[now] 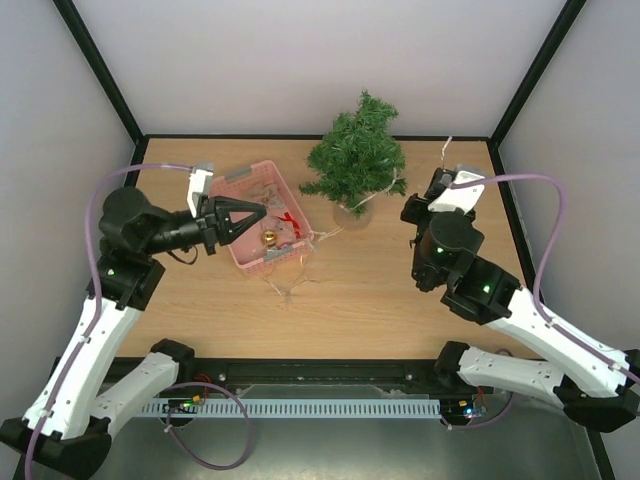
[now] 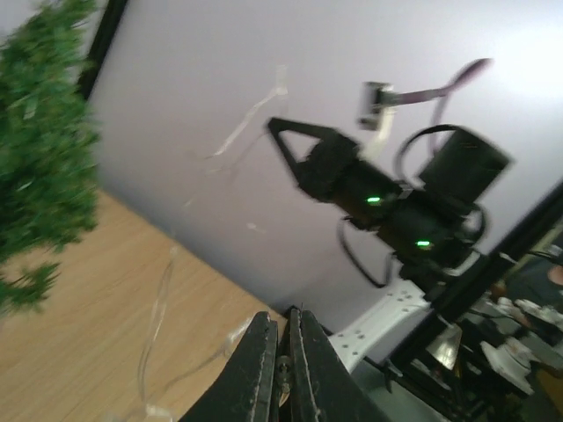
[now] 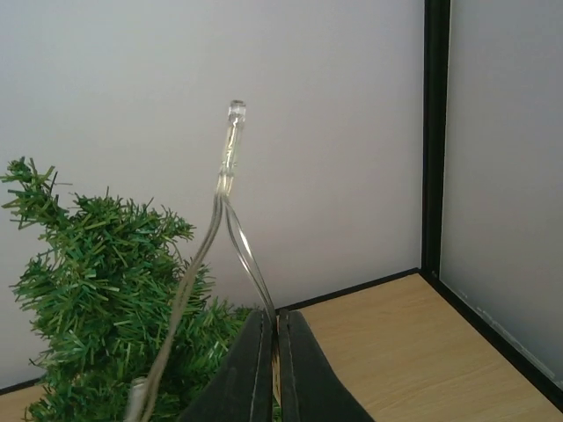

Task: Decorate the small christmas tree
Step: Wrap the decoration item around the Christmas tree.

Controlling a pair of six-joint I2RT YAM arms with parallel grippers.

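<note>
The small christmas tree (image 1: 355, 160) stands at the back middle of the table on a pale round base (image 1: 352, 211); it also shows in the left wrist view (image 2: 40, 158) and the right wrist view (image 3: 106, 299). A thin clear light string (image 1: 300, 250) trails from it across the table. My right gripper (image 1: 437, 186) is shut on that string's end (image 3: 230, 189), holding it up right of the tree, with the LED tip (image 3: 235, 110) above the fingers. My left gripper (image 1: 258, 212) is over a pink basket (image 1: 240, 180), shut on a small metal piece (image 2: 283, 376) that is mostly hidden.
The pink basket holds a gold ball (image 1: 268, 238), a red bit (image 1: 288, 217) and other small decorations. A loose tangle of string (image 1: 285, 285) lies in front of the basket. Walls close the table on three sides.
</note>
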